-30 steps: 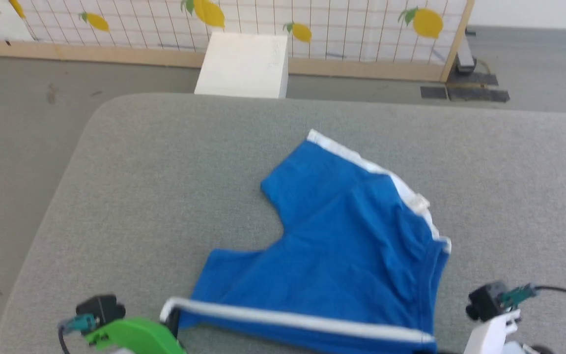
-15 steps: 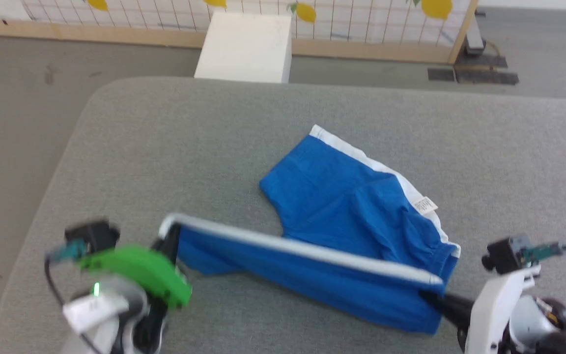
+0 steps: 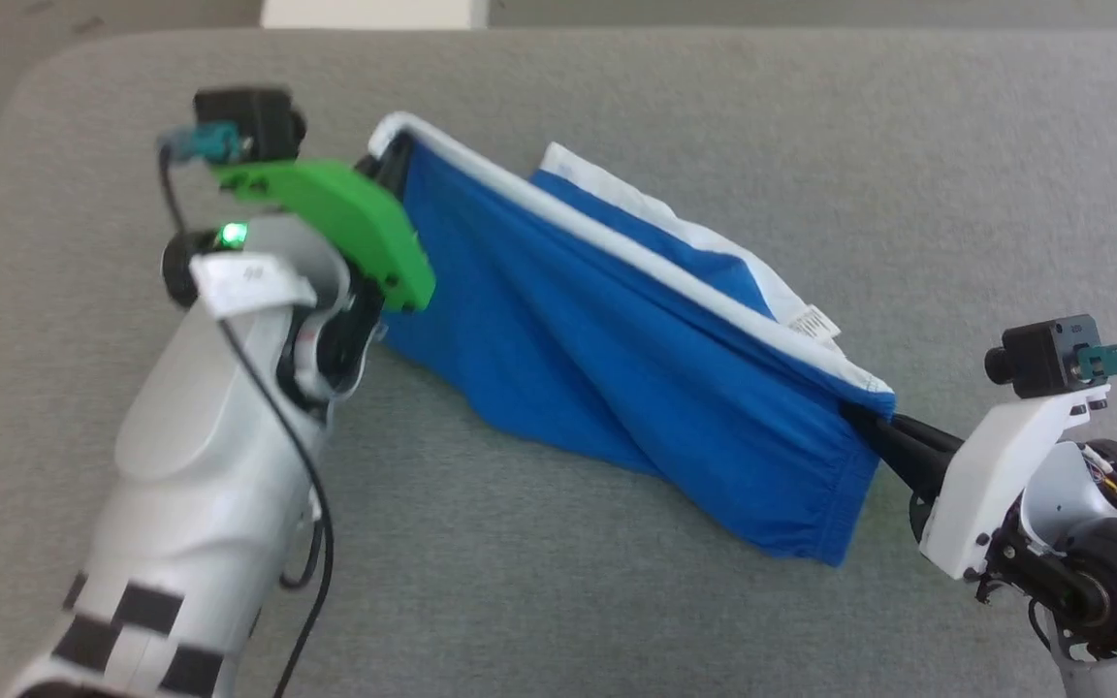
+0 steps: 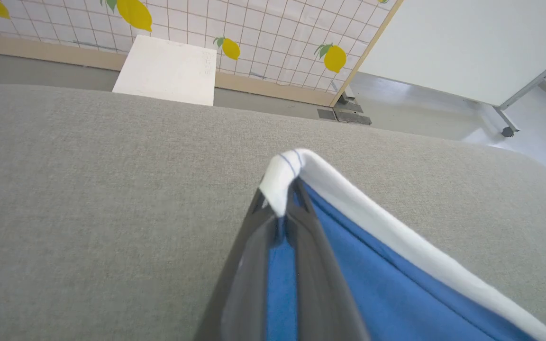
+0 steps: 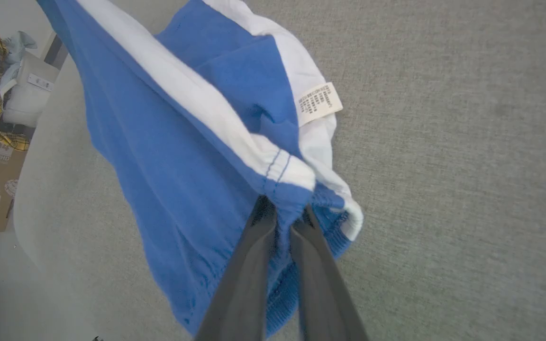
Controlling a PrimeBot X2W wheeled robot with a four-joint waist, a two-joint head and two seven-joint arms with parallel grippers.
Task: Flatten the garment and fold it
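In the head view the shorts [image 3: 617, 368] hang as a taut blue sheet between the two hands, with their white stripe [image 3: 636, 257] forming the top edge of the span. The left hand [image 3: 386, 160] pinches one end of that stripe and the right hand [image 3: 869, 422] pinches the other, at the gathered waistband. The lower fabric sags onto the grey surface [image 3: 617, 601], and the far half lies there behind the lifted one with its label [image 3: 811, 320] showing. Holding both ends of one side seam likely serves to pull the cloth straight and carry that half over the other. In the left wrist view the left hand [image 4: 280, 201] has its fingers pressed together on the white corner of the leg hem, and the stripe runs off to the right above the surface [image 4: 88, 189]. A grip so near the tip leaves the rest free to hang flat. In the right wrist view the right hand [image 5: 285, 213] is clamped on the waistband where stripe meets elastic. The blue cloth drapes away, and the label [image 5: 319, 103] sits just beyond on white trim. Pinching the seam end probably makes the edge lie straight when lowered.
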